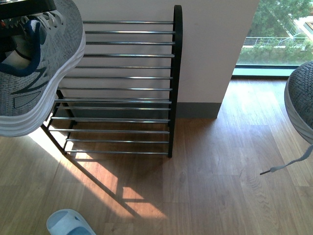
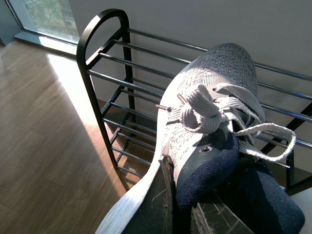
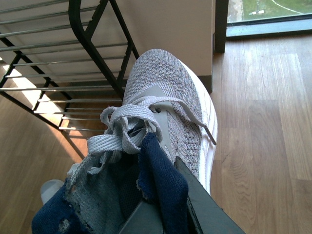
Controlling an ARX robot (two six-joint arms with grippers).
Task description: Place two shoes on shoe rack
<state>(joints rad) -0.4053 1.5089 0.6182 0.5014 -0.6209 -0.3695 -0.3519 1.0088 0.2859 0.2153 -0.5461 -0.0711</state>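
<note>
1. The left sneaker (image 1: 34,68), grey knit with a white sole and navy lining, hangs in the air. The left gripper (image 2: 186,207) has it by the side, jaws clamped on the collar with one finger outside and one inside the navy opening. Its toe points toward the shoe rack (image 1: 122,88).
2. The right sneaker (image 1: 301,100) is pinched the same way, with the right gripper (image 3: 168,212) closed on the navy-lined side of its collar. It hangs above the wooden floor (image 1: 210,186), right of the rack and apart from it, and a pale lace (image 1: 288,164) dangles beneath.
3. The rack stands against the white wall (image 1: 215,49), with tiers of chrome bars between black end frames. The left sneaker covers its upper left end in the front view; whether they touch cannot be told.
4. A pale blue slide (image 1: 68,223) lies on the floor in front of the rack, apart from it.
</note>
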